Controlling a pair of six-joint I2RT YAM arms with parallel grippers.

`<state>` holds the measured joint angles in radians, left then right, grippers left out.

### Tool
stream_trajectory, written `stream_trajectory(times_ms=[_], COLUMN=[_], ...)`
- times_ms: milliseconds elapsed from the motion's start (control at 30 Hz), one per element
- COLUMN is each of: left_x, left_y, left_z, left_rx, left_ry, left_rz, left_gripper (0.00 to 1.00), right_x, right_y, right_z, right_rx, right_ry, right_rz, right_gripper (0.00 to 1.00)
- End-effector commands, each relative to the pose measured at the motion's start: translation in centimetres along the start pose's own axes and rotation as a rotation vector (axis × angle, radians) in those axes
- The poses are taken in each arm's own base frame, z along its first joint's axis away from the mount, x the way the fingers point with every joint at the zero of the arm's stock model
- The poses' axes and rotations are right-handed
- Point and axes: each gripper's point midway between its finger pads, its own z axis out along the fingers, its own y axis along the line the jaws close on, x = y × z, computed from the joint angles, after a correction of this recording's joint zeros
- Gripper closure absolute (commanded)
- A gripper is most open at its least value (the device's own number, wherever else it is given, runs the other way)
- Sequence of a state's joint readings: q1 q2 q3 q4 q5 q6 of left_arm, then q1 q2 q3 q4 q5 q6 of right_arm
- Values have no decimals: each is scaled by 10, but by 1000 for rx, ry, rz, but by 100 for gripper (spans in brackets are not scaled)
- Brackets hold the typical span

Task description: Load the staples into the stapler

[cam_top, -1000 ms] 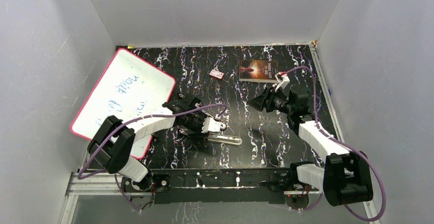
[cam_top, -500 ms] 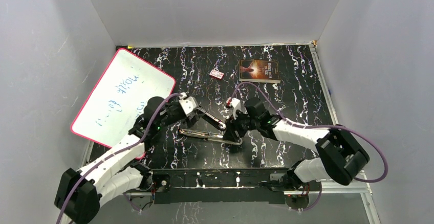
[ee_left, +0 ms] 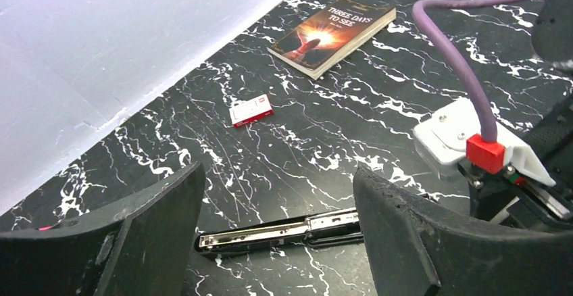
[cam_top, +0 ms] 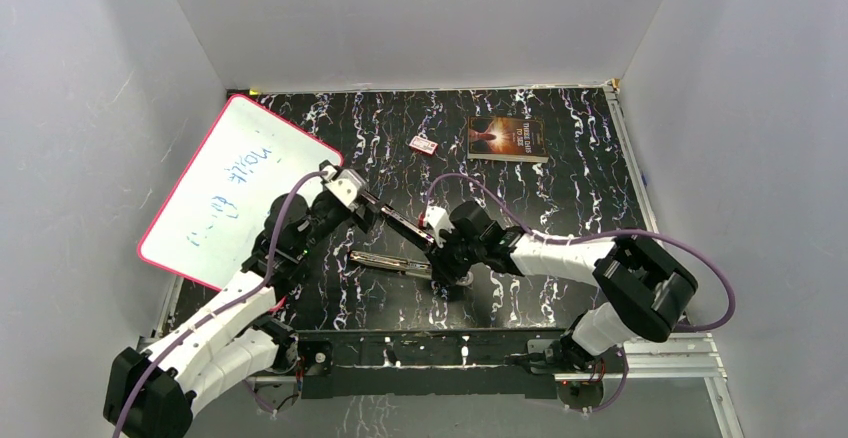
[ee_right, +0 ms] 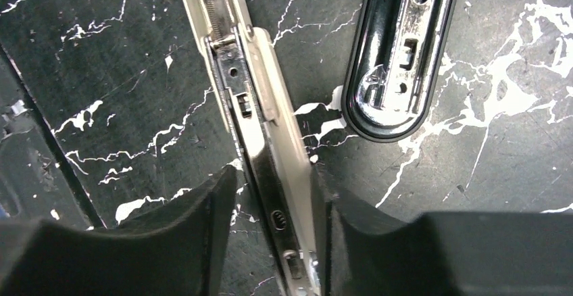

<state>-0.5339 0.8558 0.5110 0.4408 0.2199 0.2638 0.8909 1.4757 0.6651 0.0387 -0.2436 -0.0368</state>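
Here, stapler (cam_top: 392,261): lying open ahead of you, long axis running left-right.
Right gripper (ee_right: 273,201): nearer, straddling its metal rail (ee_right: 260,127); cannot tell if gripping.
Left gripper (ee_left: 278,174): gaping wide, holding nothing.
Staples: not showing anywhere.

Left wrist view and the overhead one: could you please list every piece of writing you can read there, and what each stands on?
"THREE DAYS TO SEE": on the cover of the book.
Whiteboard: blue handwriting, too blurred to read.
Small red-and-white box: its print is too small to read.
Stapler: no marking that can be read.
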Motion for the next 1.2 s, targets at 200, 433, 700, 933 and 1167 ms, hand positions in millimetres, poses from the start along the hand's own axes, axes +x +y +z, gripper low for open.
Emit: stream_trajectory(times_ms=[200, 433, 700, 933, 1167], left_x=[-46, -46, -48, -52, -50], left_y=[27, 29, 41, 49, 48], left_z=[-3, -3, -5, -10, -11], left_rx=[-107, -114, -188, -239, -233], left_ry=[-87, -81, -84, -88, -84], left_rz=[1, 5, -22, -41, -34], left_gripper=[21, 21, 21, 21, 20], right_x=[-24, -32, -52, -65, -77], right_y=[7, 23, 25, 19, 17], right_z=[1, 11, 21, 27, 35], right_rx=[21, -19, 81, 190, 205], right_ry=[-49, -64, -99, -136, -149], right_rz=[-53, -58, 33, 107, 117], right_gripper=[77, 86, 89, 91, 92])
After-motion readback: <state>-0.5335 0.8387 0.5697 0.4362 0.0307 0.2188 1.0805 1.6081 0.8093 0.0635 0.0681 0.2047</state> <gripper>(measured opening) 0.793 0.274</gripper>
